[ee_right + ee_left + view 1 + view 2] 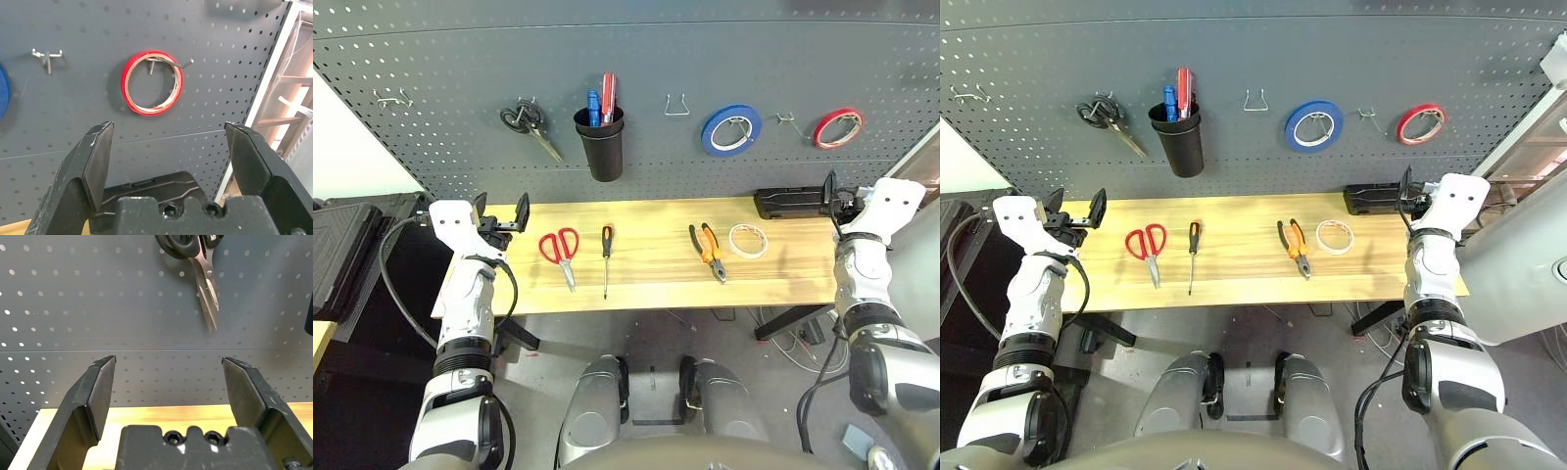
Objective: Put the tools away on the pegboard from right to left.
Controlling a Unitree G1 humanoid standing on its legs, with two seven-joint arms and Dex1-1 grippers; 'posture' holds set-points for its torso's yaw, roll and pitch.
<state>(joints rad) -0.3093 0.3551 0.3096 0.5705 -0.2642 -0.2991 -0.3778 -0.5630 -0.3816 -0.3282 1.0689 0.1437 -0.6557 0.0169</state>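
On the wooden bench lie, from right to left, a cream-white tape roll (748,240), orange-and-black pliers (708,251), a slim screwdriver (606,257) and red-handled scissors (561,251). The dark grey pegboard (636,59) rises behind them. My left gripper (501,211) hovers open at the bench's left end, left of the red scissors, with nothing between its fingers (100,391). My right gripper (839,199) hovers open at the bench's right end, right of the cream roll and also empty, facing the board (73,122).
The pegboard holds black-handled scissors (530,125), a black cup (604,147) with blue and red handles, a blue tape roll (731,129) and a red tape roll (152,82). Bare hooks (677,104) (393,97) (47,58) stick out. A black box (788,203) sits at the bench's back right.
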